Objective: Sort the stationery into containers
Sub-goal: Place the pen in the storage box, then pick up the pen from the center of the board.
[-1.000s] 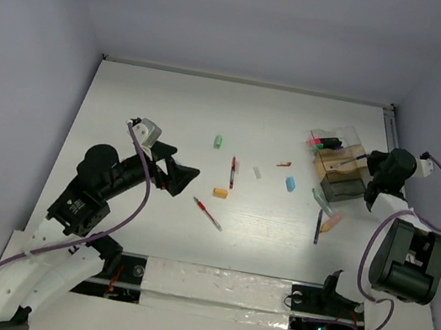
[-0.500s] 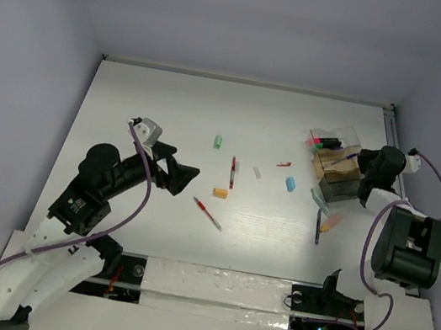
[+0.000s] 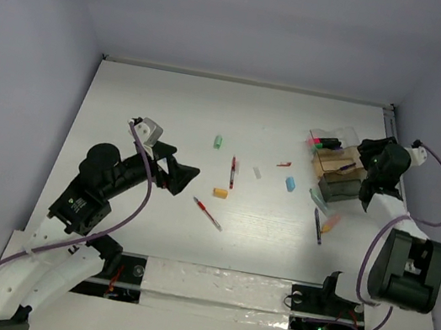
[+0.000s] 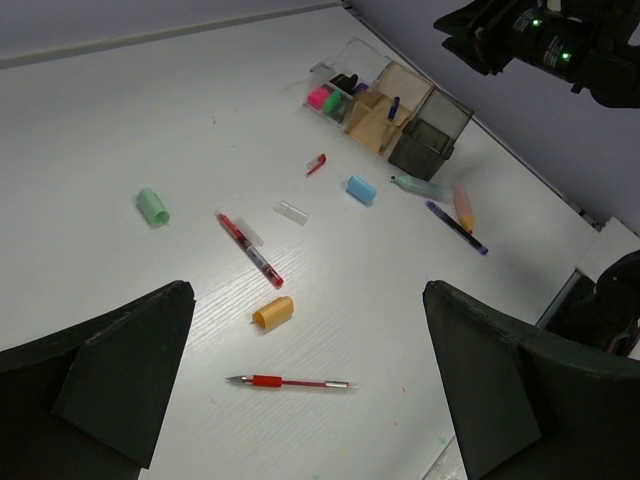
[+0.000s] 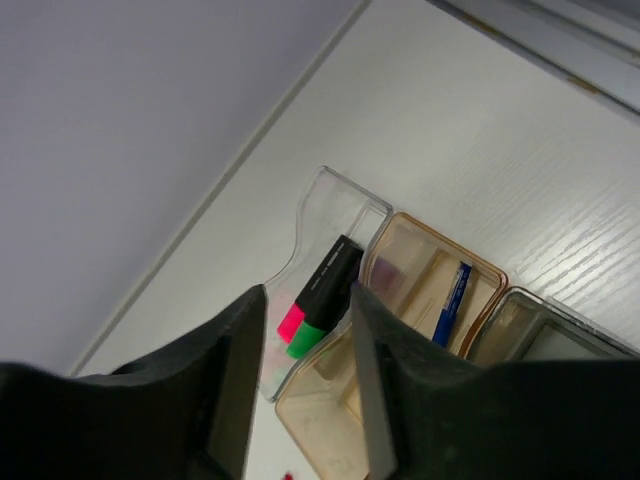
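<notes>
The containers (image 3: 334, 163) stand at the table's right: a clear box holding a pink and a green highlighter (image 5: 318, 300), a tan box (image 5: 420, 290) with a blue pen (image 5: 452, 300) lying in it, and a dark grey box (image 3: 341, 187). My right gripper (image 3: 366, 161) hovers over them, jaws apart with nothing between. More stationery lies mid-table: two red pens (image 3: 207, 212) (image 3: 232, 171), an orange piece (image 4: 272, 312), a green one (image 3: 218, 141) and a blue one (image 3: 291, 183). My left gripper (image 4: 310, 340) hangs wide open above the nearer red pen (image 4: 290, 381).
A clear cap (image 3: 257, 172) and a small red bit (image 3: 284, 164) lie mid-table. Beside the grey box rest a pale green marker (image 3: 321, 200), a dark pen (image 3: 317, 227) and an orange-pink marker (image 3: 330, 225). Walls close in on three sides.
My right gripper went from shut to open and moved further in over the containers, leaving the blue pen in the tan box. The left arm has not moved.
</notes>
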Robot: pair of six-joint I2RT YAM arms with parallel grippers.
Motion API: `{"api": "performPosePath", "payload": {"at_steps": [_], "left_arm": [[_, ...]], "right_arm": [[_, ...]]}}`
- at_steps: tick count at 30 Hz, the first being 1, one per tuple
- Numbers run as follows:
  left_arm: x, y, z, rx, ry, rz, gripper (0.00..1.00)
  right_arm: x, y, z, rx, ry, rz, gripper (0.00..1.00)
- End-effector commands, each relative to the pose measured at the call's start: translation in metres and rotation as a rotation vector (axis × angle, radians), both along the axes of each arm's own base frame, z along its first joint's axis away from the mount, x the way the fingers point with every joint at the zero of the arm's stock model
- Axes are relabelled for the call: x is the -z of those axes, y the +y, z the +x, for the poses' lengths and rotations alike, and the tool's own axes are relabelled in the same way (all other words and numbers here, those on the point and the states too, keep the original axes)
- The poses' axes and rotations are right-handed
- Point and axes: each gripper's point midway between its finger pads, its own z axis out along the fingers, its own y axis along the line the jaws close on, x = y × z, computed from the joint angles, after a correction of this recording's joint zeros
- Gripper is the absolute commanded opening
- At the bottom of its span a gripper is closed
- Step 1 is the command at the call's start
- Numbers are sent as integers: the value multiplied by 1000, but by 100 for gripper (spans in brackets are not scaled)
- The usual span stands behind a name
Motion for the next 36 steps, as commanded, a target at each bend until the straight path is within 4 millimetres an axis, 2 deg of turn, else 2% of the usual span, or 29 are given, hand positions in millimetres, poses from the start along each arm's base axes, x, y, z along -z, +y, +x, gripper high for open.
{"api": "performPosePath", "payload": {"at_steps": [1,2,4,5,6,7,8,9,11,12,14,15,17,18,19,20,21,22,24,25,26,28,30,32,35,36], "left_arm": [[-25,1,-3,-2,-73,-33,99],[-27,2,-4,0,-78,-36,99],[-28,2,-4,-2,-82,-40,99],[-30,3,-5,-4,-87,-44,99],[-30,3,-6,-2,-89,-45,99],[-31,4,-6,-5,-91,-48,99],[-31,4,-7,-7,-92,-48,99],[-32,5,-7,-10,-95,-52,99],[-34,7,-7,-17,-102,-53,99],[-34,7,-7,-22,-101,-54,99],[-33,9,-6,-33,-98,-52,99],[-33,9,-6,-34,-96,-54,99],[-33,10,-5,-42,-96,-52,99],[-32,10,-4,-44,-91,-51,99],[-31,10,-3,-51,-86,-50,99],[-30,11,-2,-57,-86,-48,99],[-29,11,0,-64,-79,-44,99],[-29,13,1,-77,-79,-44,99],[-26,14,4,-90,-70,-38,99],[-25,16,6,-106,-66,-36,99],[-25,18,7,-119,-62,-35,99],[-23,20,10,-137,-54,-30,99],[-22,19,11,-136,-50,-25,99],[-21,20,11,-140,-48,-24,99],[-20,22,13,-159,-43,-19,99],[-20,23,14,-165,-41,-17,99]], "right_arm": [[-35,12,-16,-72,-28,-105,43],[-38,17,-20,-100,-17,-116,39],[-32,39,-31,-219,47,-130,26],[-38,60,-37,-294,49,-139,19],[-25,73,-47,-351,115,-134,15],[-26,100,-52,-450,131,-161,9],[-25,116,-60,-505,149,-170,5],[-11,133,-72,-573,219,-172,3],[-8,173,-83,-714,252,-180,2],[8,206,-99,-817,321,-199,2],[11,231,-104,-873,358,-240,3],[24,254,-110,-938,398,-260,6],[34,269,-105,-951,427,-303,13],[28,289,-103,-992,409,-329,17],[33,297,-89,-971,430,-366,26],[49,303,-91,-982,472,-393,32],[39,315,-80,-982,447,-417,35],[60,328,-78,-1003,502,-461,39],[69,340,-73,-1004,539,-510,40],[62,349,-63,-991,520,-528,40],[78,360,-66,-1018,556,-541,40],[80,370,-60,-1023,553,-541,40],[90,381,-63,-1044,570,-549,39],[89,391,-67,-1070,549,-560,36],[81,418,-92,-1183,509,-607,30],[83,429,-110,-1245,509,-643,30]]}}
